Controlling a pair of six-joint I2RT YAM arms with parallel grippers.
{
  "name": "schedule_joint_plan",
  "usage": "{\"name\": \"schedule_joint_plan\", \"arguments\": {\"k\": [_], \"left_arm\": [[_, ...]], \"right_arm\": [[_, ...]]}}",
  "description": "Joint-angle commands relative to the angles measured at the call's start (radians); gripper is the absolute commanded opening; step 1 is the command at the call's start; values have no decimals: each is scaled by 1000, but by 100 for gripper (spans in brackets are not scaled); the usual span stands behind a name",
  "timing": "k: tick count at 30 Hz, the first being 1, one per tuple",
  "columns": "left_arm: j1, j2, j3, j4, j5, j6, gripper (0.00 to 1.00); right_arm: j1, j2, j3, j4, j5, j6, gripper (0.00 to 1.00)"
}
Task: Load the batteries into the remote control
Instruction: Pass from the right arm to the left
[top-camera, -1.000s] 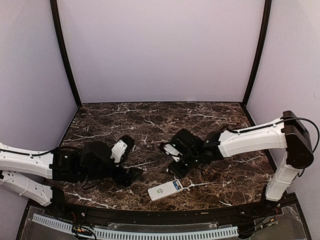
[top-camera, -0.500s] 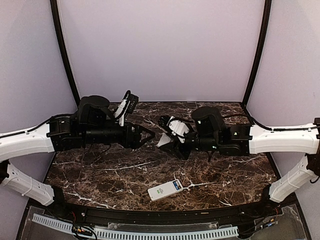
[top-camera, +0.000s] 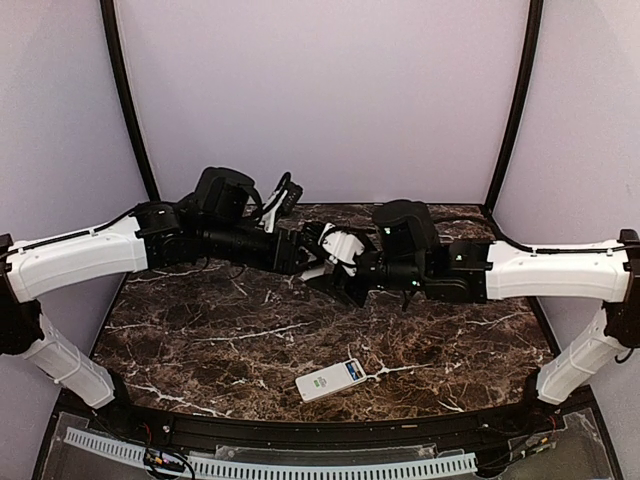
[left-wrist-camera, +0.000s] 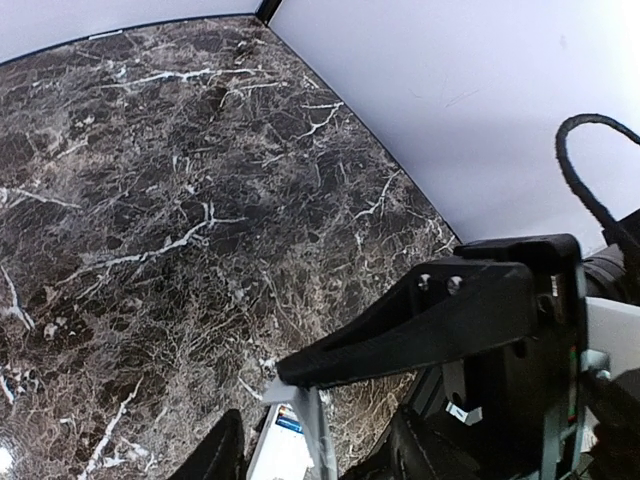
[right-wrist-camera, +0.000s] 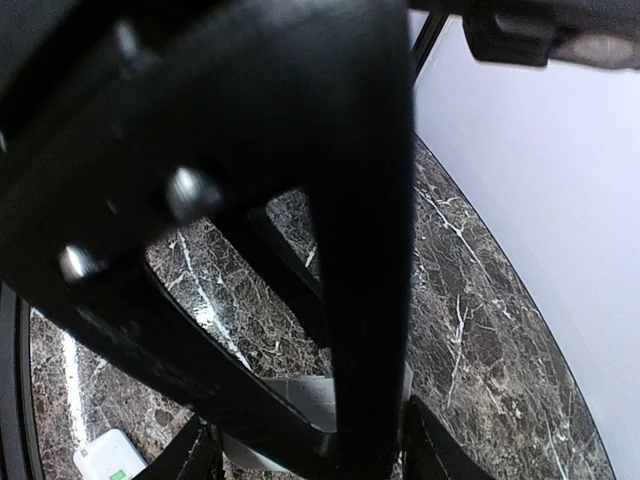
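White and flat, the remote control (top-camera: 332, 379) is lying face up on the dark marble table (top-camera: 200, 340). It is sitting well below both sets of jaws and nearer the arm bases than they are. In the right wrist view it is showing as a small pale corner with a green mark, low and to the left of that gripper's fingers.

Both arms are reaching inward above the table. The left gripper (top-camera: 306, 256) and the right gripper (top-camera: 336, 272) are meeting tip to tip in the air over the middle. The right gripper's jaws are clamping a small white cover plate (right-wrist-camera: 290, 402), which is spanning the gap between its two fingers. The left gripper's jaws are standing partly apart, with the plate's thin edge sitting between them in the left wrist view. Whether its pads are pressing on the plate, I cannot tell.

One black finger of the left gripper is crossing right in front of the right wrist camera, blurred and hiding much of that view. One black finger of the right gripper is likewise lying across the left wrist view, just above the plate.
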Motion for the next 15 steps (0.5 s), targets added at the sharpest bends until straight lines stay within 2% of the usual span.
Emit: {"name": "schedule_joint_plan", "arguments": {"k": [1, 3, 10, 13, 15], "left_arm": [[18, 13, 43, -62, 47, 16, 47], [26, 12, 43, -68, 43, 22, 45], [44, 14, 16, -68, 61, 14, 25], [46, 16, 9, -58, 74, 13, 21], [47, 16, 7, -54, 73, 16, 14]], "right_arm": [[-15, 33, 32, 34, -24, -18, 36], [-20, 42, 36, 56, -27, -17, 36], [-23, 59, 60, 58, -36, -25, 35], [-23, 63, 67, 58, -63, -22, 35], [-23, 65, 69, 57, -69, -22, 34]]}}
